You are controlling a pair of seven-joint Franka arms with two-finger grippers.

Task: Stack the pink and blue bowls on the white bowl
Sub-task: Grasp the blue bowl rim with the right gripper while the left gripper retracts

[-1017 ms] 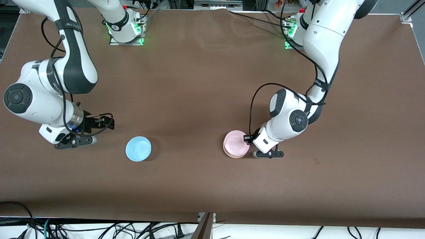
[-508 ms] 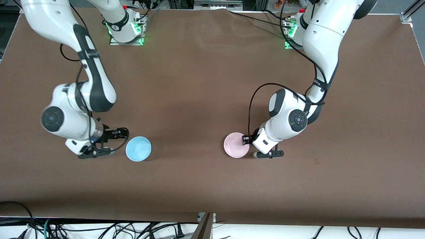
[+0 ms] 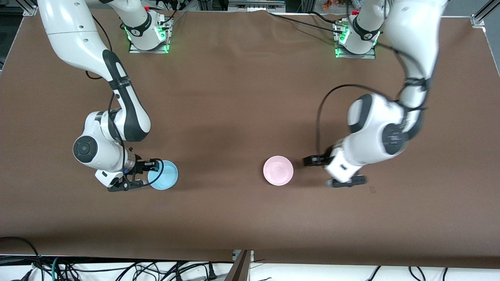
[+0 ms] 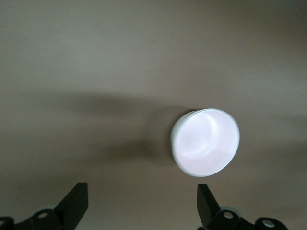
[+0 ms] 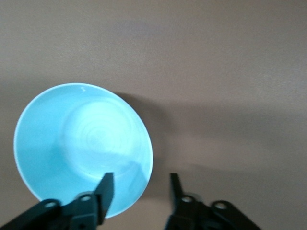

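Note:
The pink bowl (image 3: 278, 170) sits upright near the table's middle and also shows in the left wrist view (image 4: 207, 142). The white bowl does not show apart from it; only a pale whitish wall (image 4: 175, 135) shows under the pink rim. My left gripper (image 3: 309, 160) is open and empty, apart from the pink bowl toward the left arm's end; its jaws stand wide (image 4: 141, 194). The blue bowl (image 3: 167, 176) stands toward the right arm's end. My right gripper (image 3: 155, 168) is open at its rim, one finger over the bowl's inside (image 5: 81, 143), the other outside (image 5: 140, 179).
The brown table (image 3: 234, 97) carries only the bowls and the arms. Both arm bases stand along the table's edge farthest from the front camera. Cables hang below the table's near edge (image 3: 156, 269).
My left gripper let go of the pink bowl and drew away toward the left arm's end. My right arm swung in from the right arm's end to the blue bowl's rim.

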